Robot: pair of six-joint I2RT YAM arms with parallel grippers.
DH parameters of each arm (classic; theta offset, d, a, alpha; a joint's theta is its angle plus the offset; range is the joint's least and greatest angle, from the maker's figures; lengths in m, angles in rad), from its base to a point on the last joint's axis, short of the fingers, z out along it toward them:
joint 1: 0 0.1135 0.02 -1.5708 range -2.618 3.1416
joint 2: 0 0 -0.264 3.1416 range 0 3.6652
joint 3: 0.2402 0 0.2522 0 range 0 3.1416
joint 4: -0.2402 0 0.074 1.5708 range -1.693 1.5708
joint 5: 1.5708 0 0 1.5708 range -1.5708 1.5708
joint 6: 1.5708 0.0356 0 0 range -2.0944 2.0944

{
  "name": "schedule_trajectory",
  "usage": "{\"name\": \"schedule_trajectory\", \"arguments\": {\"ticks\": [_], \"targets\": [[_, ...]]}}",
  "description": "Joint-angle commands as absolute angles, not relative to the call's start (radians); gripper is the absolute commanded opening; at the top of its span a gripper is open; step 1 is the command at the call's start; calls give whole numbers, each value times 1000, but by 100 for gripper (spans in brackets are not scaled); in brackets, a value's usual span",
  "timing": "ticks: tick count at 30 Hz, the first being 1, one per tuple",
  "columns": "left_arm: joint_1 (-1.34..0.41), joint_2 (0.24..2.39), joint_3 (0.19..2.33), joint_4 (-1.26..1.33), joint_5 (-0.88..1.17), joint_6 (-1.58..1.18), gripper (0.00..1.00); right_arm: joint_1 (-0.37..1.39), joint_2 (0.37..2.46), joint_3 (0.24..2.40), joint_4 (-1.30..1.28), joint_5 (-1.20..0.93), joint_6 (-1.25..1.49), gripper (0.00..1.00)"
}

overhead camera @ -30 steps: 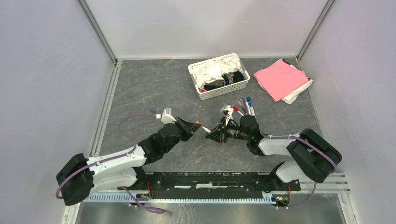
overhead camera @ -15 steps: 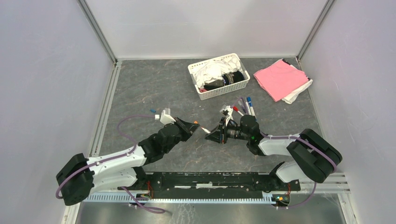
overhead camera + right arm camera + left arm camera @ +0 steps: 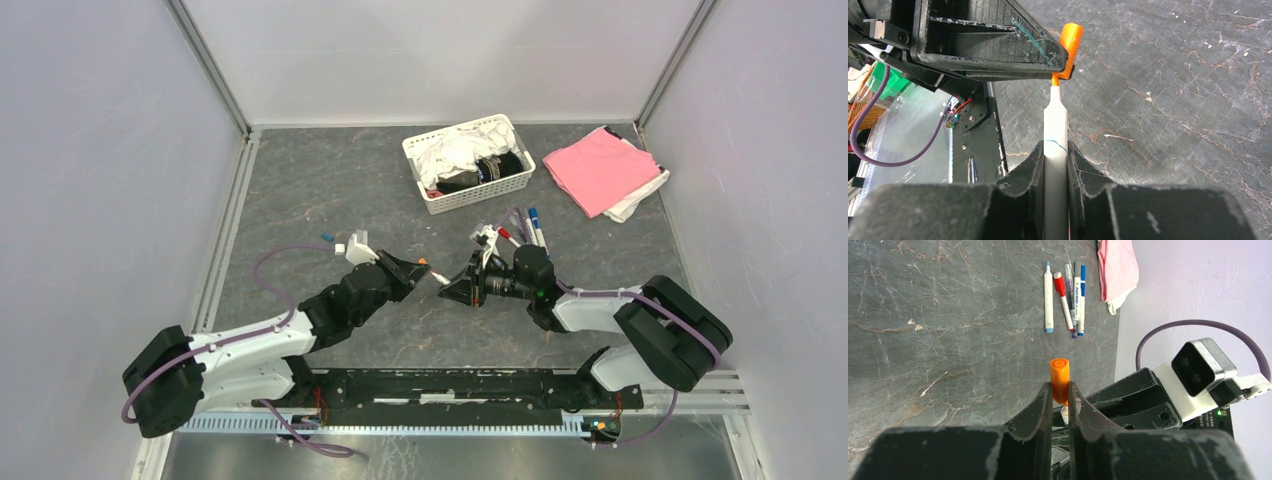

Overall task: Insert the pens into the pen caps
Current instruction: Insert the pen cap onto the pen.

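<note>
Orange plastic: one pen cap point(image 3: 1059, 377), pinched by its lower part between the narrow-set jaws of the left gripper point(image 3: 1060, 390). It is held clear of the table point(image 3: 330, 180), near the middle of the workspace, with its round end pointing away from the wrist.

White plastic, orange nib: one pen point(image 3: 1055, 125), its barrel clamped between the jaws of the right gripper point(image 3: 1054, 150). The nib points straight at the cap and meets its near end. From where I stand I cannot tell whether the nib has entered the mouth.

Arms: the two grippers face each other tip to tip, left from the left, right from the right, with cap and pen between them.

Loose stock: five pens point(image 3: 1068, 297) lie side by side on the table beyond the right gripper, roughly parallel.
- One white with pale blue ends.
- One with a red cap.
- One dark.
- One with a grey cap.
- One with blue ends.

Small item: one blue cap point(image 3: 327, 238) lies alone on the table to the far left of the left gripper.

Grey marbled surface: the table top, walled on three sides.

White plastic lattice: one basket point(image 3: 455, 200) at the back, holding white cloth point(image 3: 450, 155) and something dark.

Pink fabric: one folded pink cloth point(image 3: 600, 165) in the back right corner, with a white layer showing beneath it.
</note>
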State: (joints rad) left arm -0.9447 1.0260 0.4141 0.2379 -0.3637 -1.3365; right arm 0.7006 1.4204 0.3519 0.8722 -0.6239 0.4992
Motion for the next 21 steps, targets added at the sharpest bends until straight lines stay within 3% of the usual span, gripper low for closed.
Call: {"name": "schedule_trajectory", "arguments": {"ticks": [1, 21], "targets": [[-950, 1027, 451, 272, -365, -1362, 2, 707, 1419, 382, 885, -605, 483, 0], [-992, 1060, 459, 303, -372, -1380, 2, 707, 1405, 390, 843, -553, 470, 0]]}}
